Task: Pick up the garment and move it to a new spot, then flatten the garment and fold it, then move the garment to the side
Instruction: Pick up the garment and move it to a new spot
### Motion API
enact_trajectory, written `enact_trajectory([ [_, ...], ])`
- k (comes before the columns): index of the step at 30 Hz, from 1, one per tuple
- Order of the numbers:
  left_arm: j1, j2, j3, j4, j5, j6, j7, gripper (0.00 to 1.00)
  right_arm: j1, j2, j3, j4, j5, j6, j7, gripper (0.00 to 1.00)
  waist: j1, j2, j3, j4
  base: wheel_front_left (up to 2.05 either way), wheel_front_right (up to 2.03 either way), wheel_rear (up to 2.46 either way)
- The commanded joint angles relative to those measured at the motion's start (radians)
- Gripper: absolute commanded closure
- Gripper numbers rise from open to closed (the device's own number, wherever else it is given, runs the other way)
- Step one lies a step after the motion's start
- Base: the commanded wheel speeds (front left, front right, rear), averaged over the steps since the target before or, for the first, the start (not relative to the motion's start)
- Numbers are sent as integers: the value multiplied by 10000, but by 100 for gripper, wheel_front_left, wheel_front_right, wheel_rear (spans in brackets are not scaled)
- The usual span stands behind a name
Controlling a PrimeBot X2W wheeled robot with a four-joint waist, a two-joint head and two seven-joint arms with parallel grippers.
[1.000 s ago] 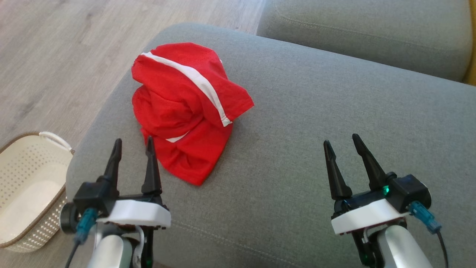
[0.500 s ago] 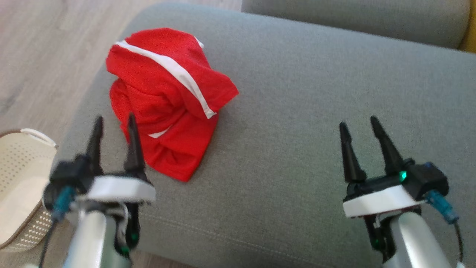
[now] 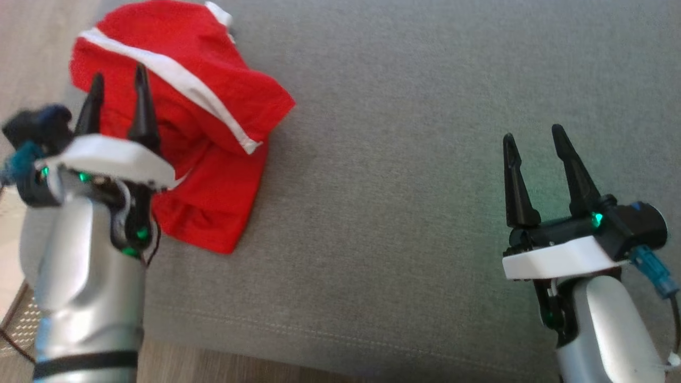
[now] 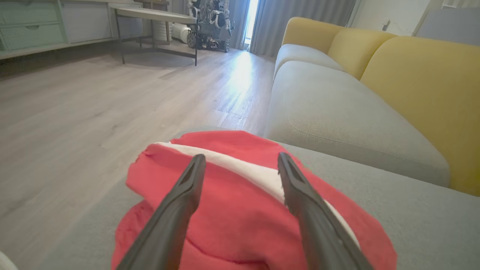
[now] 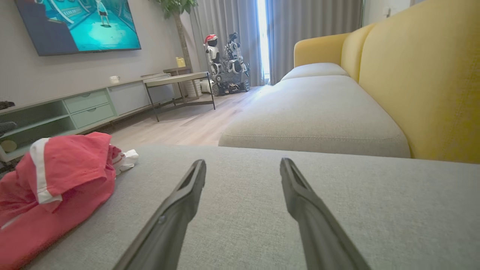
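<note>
Crumpled red cloth garment (image 3: 213,133), white stripe, on grey fabric sofa cushion (image 3: 399,159). Left gripper (image 3: 118,73) above garment, jaws apart, empty. Right gripper (image 3: 533,133) jaws apart, empty, above bare cushion.

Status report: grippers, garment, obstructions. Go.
Left gripper open, above crumpled red white-striped fabric garment, no grip yet. Right gripper open, over grey fabric sofa cushion. Garment bunched, unfolded. Nothing in the way.
</note>
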Motion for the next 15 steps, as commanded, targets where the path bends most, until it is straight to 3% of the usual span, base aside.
enact_trajectory([
  [1, -566, 422, 381, -15, -226, -119, 216, 0, -361, -45, 290, -427, -82, 39, 45, 0, -1, 0, 339, -289, 0, 0, 0],
  [13, -1814, 906, 503, 1936, -603, -246, 1121, 0, -552, -45, 432, -533, -39, 39, 60, 0, -1, 0, 797, -733, 0, 0, 0],
  [14, -1869, 909, 474, 2078, -619, -281, 1158, 19, -556, -45, 433, -538, -34, 39, 56, 0, -1, 0, 820, -755, 0, 0, 0],
  [15, -1924, 912, 461, 2207, -637, -299, 1165, 54, -560, -45, 437, -542, -30, 39, 52, 0, -1, 0, 842, -777, 0, 0, 0],
])
